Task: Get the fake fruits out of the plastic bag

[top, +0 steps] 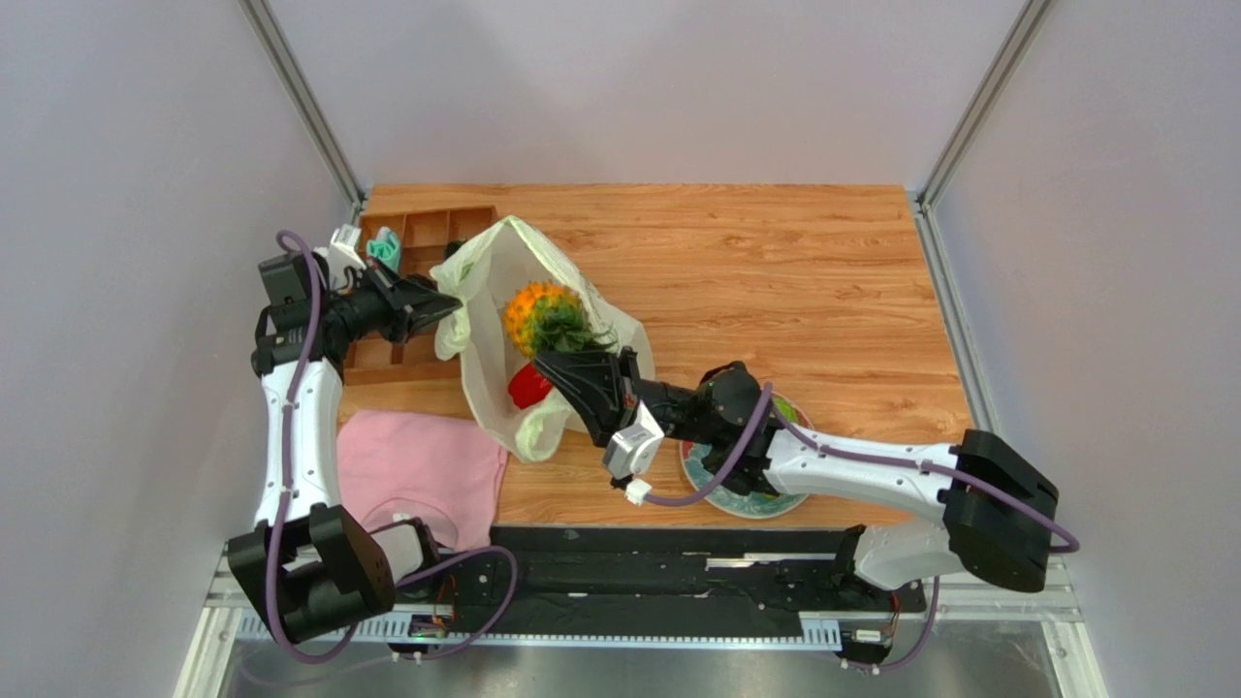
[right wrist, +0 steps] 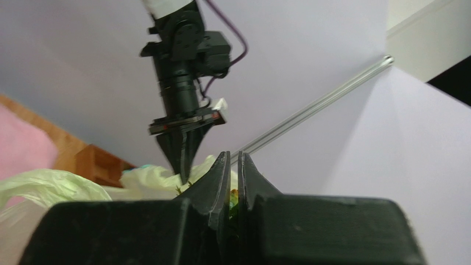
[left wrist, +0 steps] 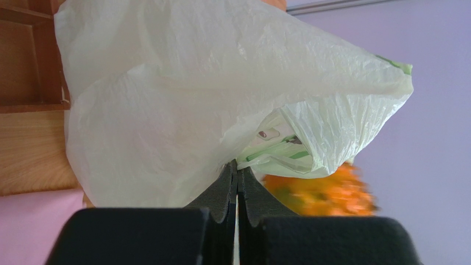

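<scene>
We had our left gripper (left wrist: pixel 237 174) pinched flat on the rim of the bag (top: pixel 488 269), holding its mouth open. Our right gripper (right wrist: pixel 232 165), closed to a sliver, seemingly gripped the pineapple (top: pixel 536 310) by its crown at that mouth to lift it clear; a red fruit (top: pixel 528 387) lay inside.

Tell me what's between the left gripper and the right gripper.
The plastic bag, held open, with the pineapple showing in its mouth. The top view shows this.
</scene>
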Controlling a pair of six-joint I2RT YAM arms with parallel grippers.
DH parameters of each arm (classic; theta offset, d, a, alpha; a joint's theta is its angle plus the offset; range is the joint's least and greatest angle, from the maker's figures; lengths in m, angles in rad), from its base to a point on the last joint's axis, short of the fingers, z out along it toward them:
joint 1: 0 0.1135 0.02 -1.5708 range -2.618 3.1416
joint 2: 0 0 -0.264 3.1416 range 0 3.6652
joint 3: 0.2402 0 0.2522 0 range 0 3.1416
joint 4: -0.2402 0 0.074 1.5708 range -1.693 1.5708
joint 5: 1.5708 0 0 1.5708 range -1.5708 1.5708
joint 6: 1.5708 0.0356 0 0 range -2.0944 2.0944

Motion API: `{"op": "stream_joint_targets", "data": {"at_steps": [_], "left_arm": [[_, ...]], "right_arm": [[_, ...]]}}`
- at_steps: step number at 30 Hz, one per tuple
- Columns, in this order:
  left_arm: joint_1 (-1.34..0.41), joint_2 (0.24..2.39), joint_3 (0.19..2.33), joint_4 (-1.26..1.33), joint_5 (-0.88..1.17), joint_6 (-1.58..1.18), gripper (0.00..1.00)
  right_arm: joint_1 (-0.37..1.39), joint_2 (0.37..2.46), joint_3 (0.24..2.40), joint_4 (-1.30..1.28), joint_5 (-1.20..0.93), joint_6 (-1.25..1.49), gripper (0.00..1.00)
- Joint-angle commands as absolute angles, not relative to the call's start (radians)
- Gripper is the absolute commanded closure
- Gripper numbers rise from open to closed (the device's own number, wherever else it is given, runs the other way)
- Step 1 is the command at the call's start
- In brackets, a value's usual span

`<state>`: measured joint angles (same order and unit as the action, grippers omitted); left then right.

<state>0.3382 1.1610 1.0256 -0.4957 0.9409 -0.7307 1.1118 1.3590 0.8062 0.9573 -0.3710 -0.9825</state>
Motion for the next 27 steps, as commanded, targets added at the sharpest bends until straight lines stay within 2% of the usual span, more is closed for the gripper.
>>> {"op": "stream_joint_targets", "data": {"at_steps": [1, 4, 7, 10, 11, 12, 14, 15, 16, 17, 19, 22, 27], "left_arm": [[0.330, 1.153, 0.980, -0.440, 0.942, -0.755, 1.00], [0.324, 1.155, 0.956, -0.399, 0.945, -0.773, 1.00], [0.321, 1.149, 0.960, -0.399, 0.963, -0.770, 1.00], [0.316, 1.141, 0.959, -0.402, 0.971, -0.782, 1.00], [0.316, 1.140, 0.959, -0.396, 0.969, -0.787, 1.00], [0.314, 1.137, 0.957, -0.391, 0.971, -0.793, 1.00], [0.313, 1.131, 0.959, -0.385, 0.974, -0.801, 1.00], [0.313, 1.128, 0.960, -0.384, 0.976, -0.802, 1.00], [0.314, 1.126, 0.962, -0.382, 0.979, -0.804, 1.00], [0.313, 1.121, 0.962, -0.380, 0.982, -0.804, 1.00], [0.311, 1.114, 0.963, -0.380, 0.983, -0.804, 1.00], [0.310, 1.108, 0.957, -0.380, 0.988, -0.807, 1.00], [0.311, 1.094, 0.953, -0.380, 0.991, -0.808, 1.00]], "right_arm": [[1.121, 1.483, 0.663, 0.859, -0.348, -0.904, 1.00], [1.123, 1.592, 0.634, 0.917, -0.293, -0.933, 1.00], [1.130, 1.580, 0.646, 0.855, -0.226, -0.902, 1.00], [1.143, 1.526, 0.692, 0.569, -0.201, -0.881, 1.00], [1.143, 1.491, 0.789, 0.261, -0.228, -0.874, 1.00], [1.143, 1.488, 0.854, 0.082, -0.250, -0.849, 1.00], [1.143, 1.528, 1.062, -0.344, -0.267, -0.769, 0.88], [1.140, 1.552, 1.127, -0.448, -0.268, -0.732, 0.80], [1.138, 1.568, 1.172, -0.530, -0.273, -0.685, 0.62], [1.134, 1.581, 1.207, -0.643, -0.291, -0.675, 0.54], [1.114, 1.580, 1.281, -0.689, -0.320, -0.655, 0.45], [1.098, 1.552, 1.345, -0.712, -0.330, -0.664, 0.38], [1.078, 1.590, 1.495, -0.776, -0.364, -0.674, 0.32]]}}
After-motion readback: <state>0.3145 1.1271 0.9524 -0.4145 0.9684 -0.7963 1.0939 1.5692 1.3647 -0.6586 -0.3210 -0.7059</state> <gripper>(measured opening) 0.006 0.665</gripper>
